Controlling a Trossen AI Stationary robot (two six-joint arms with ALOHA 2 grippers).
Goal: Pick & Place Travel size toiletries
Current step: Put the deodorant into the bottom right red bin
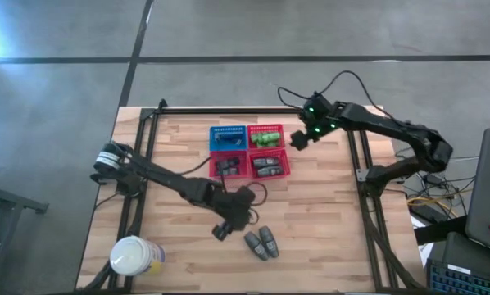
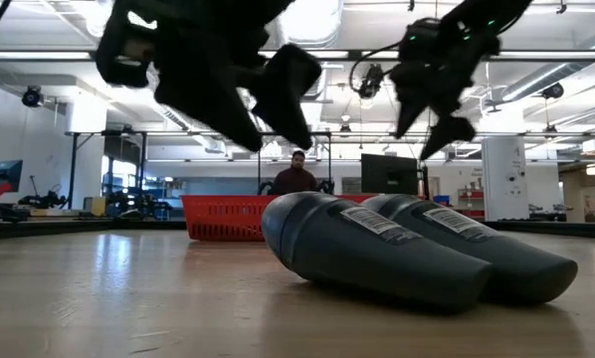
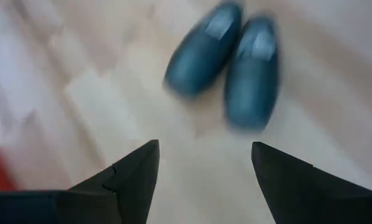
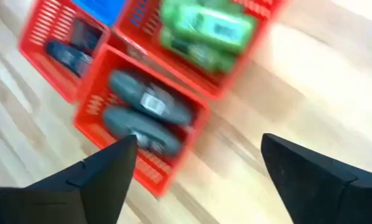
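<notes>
Two grey bottles (image 1: 261, 242) lying side by side, touching, on bare worktop (image 1: 327, 221) near the front edge, labels up. Rounded, tapered, hard-looking plastic shells; probably light, stiff, a bit slick, prone to rolling or squirting out if pinched at the narrow end. Best taken across the wide mid-body, one at a time, outer one first, since no gap between the pair for a finger. Left gripper (image 1: 222, 230) hovering just beside them, above the worktop, fingers spread, nothing held; in left wrist view bottles (image 3: 226, 68) ahead of the fingertips, not between them. Right gripper (image 1: 297, 141) above the far right corner of the baskets, released and empty, beside the red basket of green bottles (image 1: 266, 138). More grey bottles (image 4: 145, 115) already in the near right red basket (image 1: 269, 166); flat black ones in the near left red basket (image 1: 227, 167); blue basket (image 1: 227, 136) holding dark items. Plenty of open worktop around the loose pair; white jar (image 1: 134, 255) well apart at front left. Basket walls low but close-packed, so a straight-down drop looks safest.
</notes>
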